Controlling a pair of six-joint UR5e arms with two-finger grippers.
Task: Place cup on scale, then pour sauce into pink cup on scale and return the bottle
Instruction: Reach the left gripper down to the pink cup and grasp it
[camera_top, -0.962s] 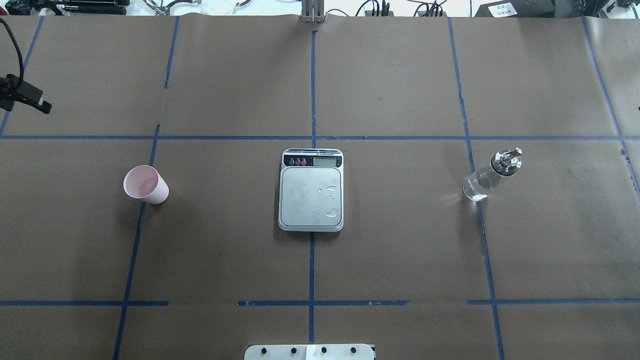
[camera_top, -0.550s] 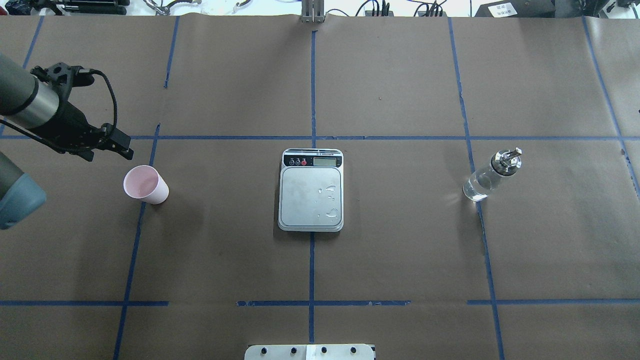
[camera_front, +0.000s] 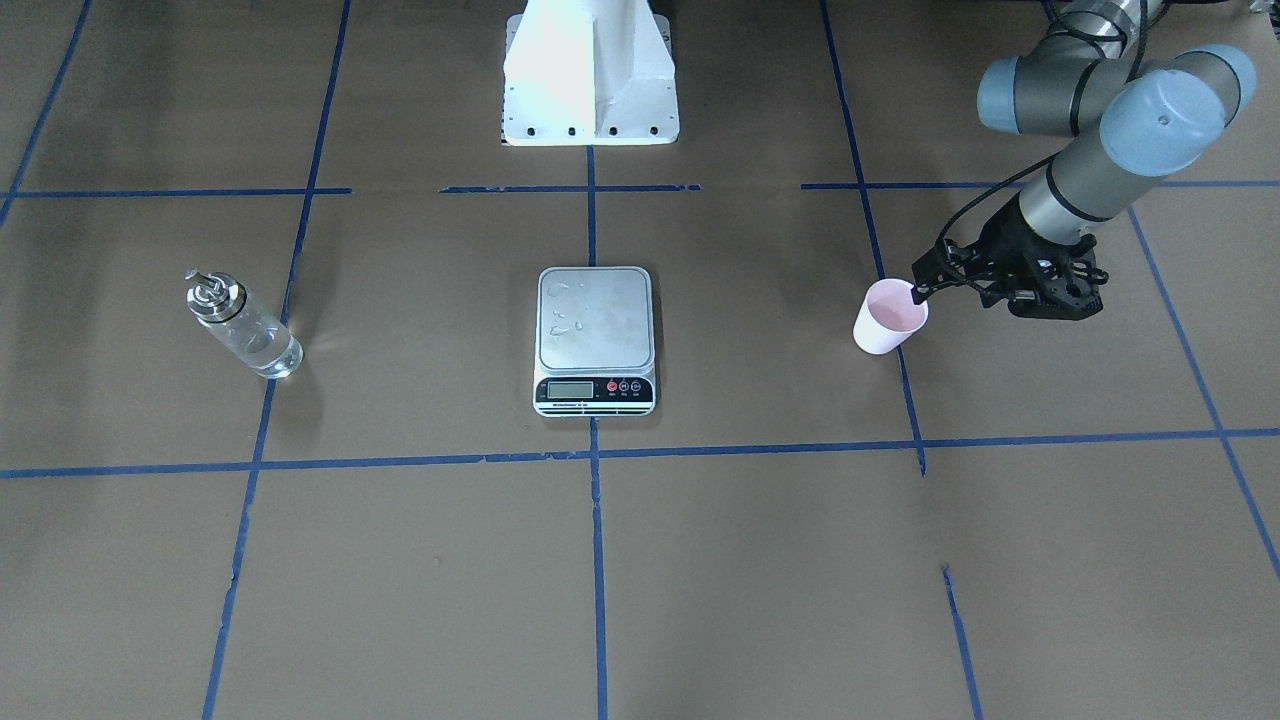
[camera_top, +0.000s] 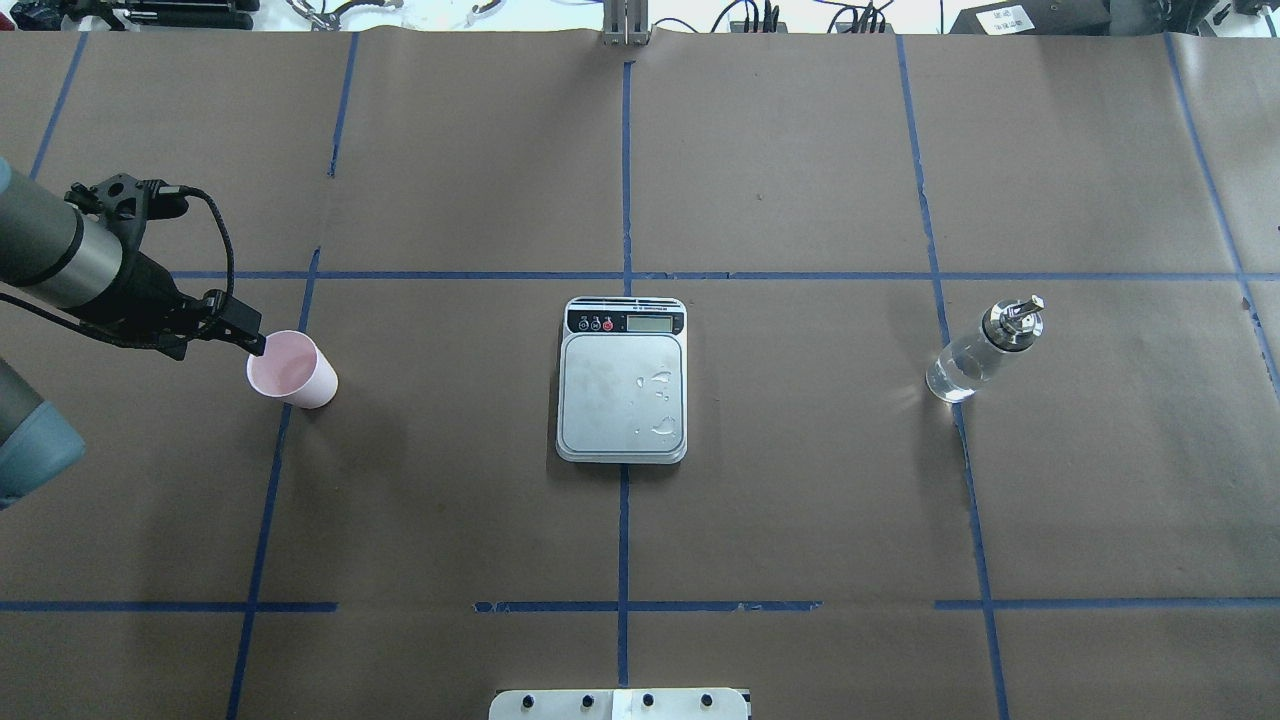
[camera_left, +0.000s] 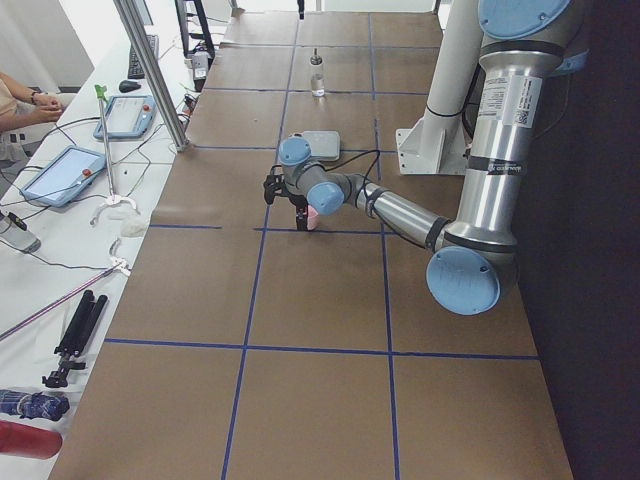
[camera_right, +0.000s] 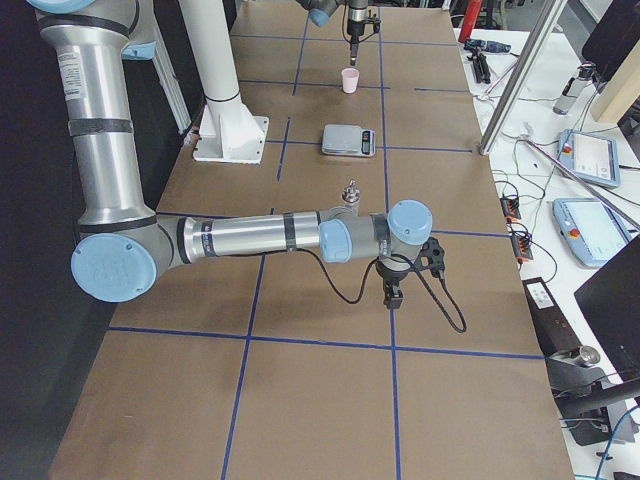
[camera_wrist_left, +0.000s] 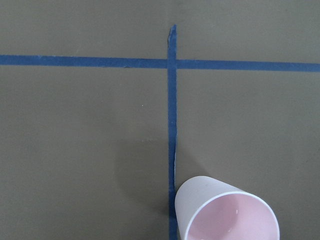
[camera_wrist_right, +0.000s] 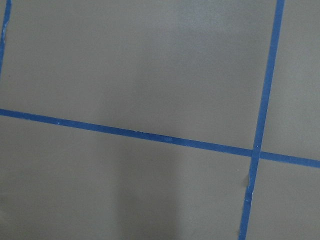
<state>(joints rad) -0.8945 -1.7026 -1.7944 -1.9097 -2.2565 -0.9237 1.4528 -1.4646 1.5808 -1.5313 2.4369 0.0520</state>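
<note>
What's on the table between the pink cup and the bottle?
The scale, roughly midway between the cup and the bottle, seen best in the overhead view.

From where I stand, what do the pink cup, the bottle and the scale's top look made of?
The cup looks like matte plastic: dull pink, no gloss. The bottle seems clear glass, see-through, with a shiny metal collar and spout. The scale has a brushed, silvery metal-looking plate on a white, probably plastic, body.
</note>
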